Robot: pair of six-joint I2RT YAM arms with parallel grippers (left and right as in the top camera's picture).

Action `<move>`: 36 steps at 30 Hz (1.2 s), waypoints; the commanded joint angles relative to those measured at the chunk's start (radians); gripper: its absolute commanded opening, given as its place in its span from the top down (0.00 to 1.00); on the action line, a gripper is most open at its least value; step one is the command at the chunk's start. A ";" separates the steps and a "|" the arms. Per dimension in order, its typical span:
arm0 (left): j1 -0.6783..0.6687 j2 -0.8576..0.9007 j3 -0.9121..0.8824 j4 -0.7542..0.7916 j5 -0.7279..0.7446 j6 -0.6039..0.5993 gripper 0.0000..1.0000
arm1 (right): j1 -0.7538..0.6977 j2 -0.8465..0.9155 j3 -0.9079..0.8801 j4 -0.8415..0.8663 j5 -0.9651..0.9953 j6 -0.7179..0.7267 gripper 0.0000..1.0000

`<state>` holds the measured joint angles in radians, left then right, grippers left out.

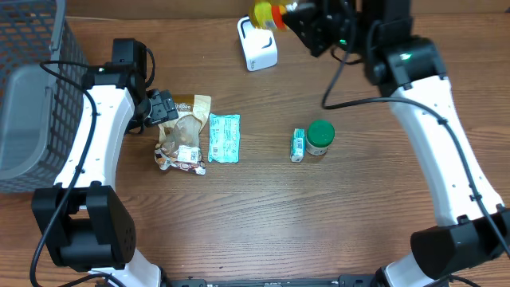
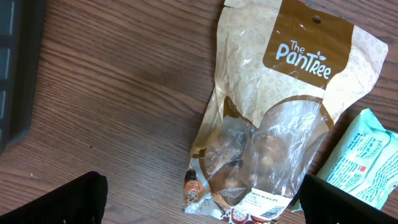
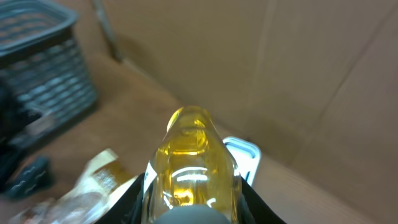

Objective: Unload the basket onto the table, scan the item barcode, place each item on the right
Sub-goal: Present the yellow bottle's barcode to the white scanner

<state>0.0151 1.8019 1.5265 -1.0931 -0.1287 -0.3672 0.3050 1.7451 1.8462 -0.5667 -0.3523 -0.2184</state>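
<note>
Right claw [image 3: 194, 190]: pinching the bottle [image 3: 191, 158], one finger on each flank, raised off the worktop [image 1: 358, 207].
Bottle: clear yellow, held in the right claw, its far end pointing away from the wrist. The orange-red bit seen from overhead may be its cap, but it is too small to be sure.
Scanner [image 1: 257, 44]: white, standing on the worktop just beyond the bottle, below the right claw and slightly to its left.
Left claw [image 2: 200, 186]: spread wide, gripping nothing, hanging low over the bag.
Bag [image 2: 280, 112]: tan snack pouch with a clear window, lying flat right under the left claw, between its fingers in the wrist view.
Packet [image 2: 360, 162]: teal, flat on the worktop, just beside the bag and just past one finger [image 2: 348, 202] of the left claw.
Jar [image 1: 320, 137]: green lid, upright, well apart from both claws, nearer the right arm's side.
Box [image 1: 298, 145]: small, just beside the jar, on the side towards the left claw.
Basket [image 1: 28, 88]: grey wire, at the worktop's edge, well away from the left claw, beyond its arm.
</note>
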 commanded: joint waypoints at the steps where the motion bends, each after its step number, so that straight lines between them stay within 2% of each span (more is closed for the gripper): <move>1: 0.004 0.010 -0.007 -0.002 -0.009 -0.007 0.00 | 0.086 0.039 0.013 0.067 0.293 -0.074 0.81; 3: 0.004 0.010 -0.007 -0.002 -0.009 -0.007 0.01 | 0.121 0.069 0.013 0.097 0.398 -0.126 0.81; 6: 0.004 0.010 -0.007 -0.002 -0.009 -0.007 0.00 | 0.168 0.161 0.013 0.167 0.542 -0.284 0.81; 13: 0.004 0.010 -0.007 -0.002 -0.009 -0.007 0.00 | 0.177 0.361 0.013 0.341 0.645 -0.476 0.79; 17: 0.004 0.010 -0.007 -0.002 -0.009 -0.007 0.00 | 0.177 0.418 0.013 0.432 0.733 -0.498 0.76; 23: 0.004 0.010 -0.007 -0.002 -0.009 -0.007 0.00 | 0.177 0.459 0.013 0.544 0.734 -0.523 0.74; 29: 0.004 0.010 -0.007 -0.002 -0.009 -0.007 0.00 | 0.179 0.508 0.013 0.575 0.733 -0.599 0.74; 36: 0.004 0.010 -0.007 -0.002 -0.009 -0.007 0.00 | 0.182 0.517 0.013 0.600 0.733 -0.599 0.74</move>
<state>0.0151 1.8019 1.5265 -1.0931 -0.1287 -0.3672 0.4805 2.2776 1.8431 0.0078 0.3668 -0.8089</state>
